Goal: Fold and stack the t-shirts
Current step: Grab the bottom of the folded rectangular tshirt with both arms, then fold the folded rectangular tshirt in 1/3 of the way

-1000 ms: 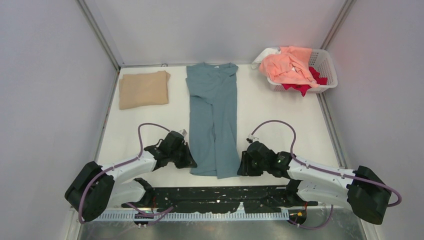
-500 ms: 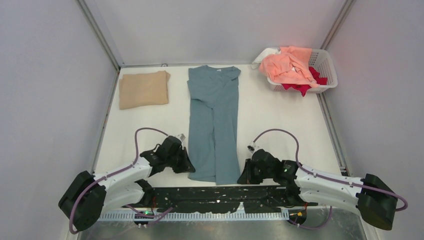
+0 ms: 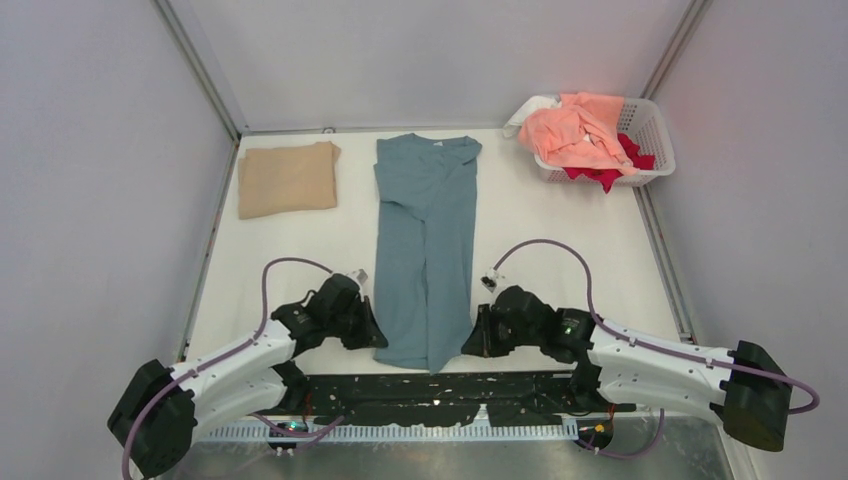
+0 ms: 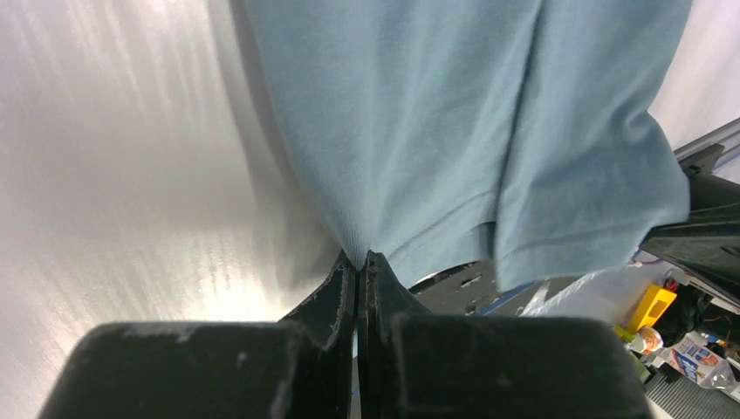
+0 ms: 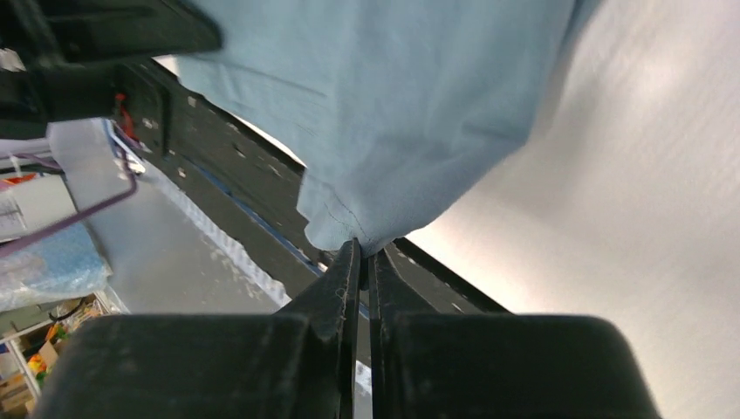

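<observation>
Teal t-shirt (image 3: 427, 250) lengthwise, collar far, hem clamped in left hand (image 3: 379, 339) and right hand (image 3: 469, 346).

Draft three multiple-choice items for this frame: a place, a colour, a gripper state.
1. Where is the tan t-shirt? A) far-left corner of the table B) in a basket C) under the right arm
2. What colour is the spread-out t-shirt? A) red B) teal-blue C) white
3. How is the left gripper? A) wide open B) shut on that shirt's hem C) out of view
1 A: it lies by the far-left wall. 2 B: the top view shows teal-blue cloth. 3 B: the left wrist view shows jaws closed on the hem.
</observation>
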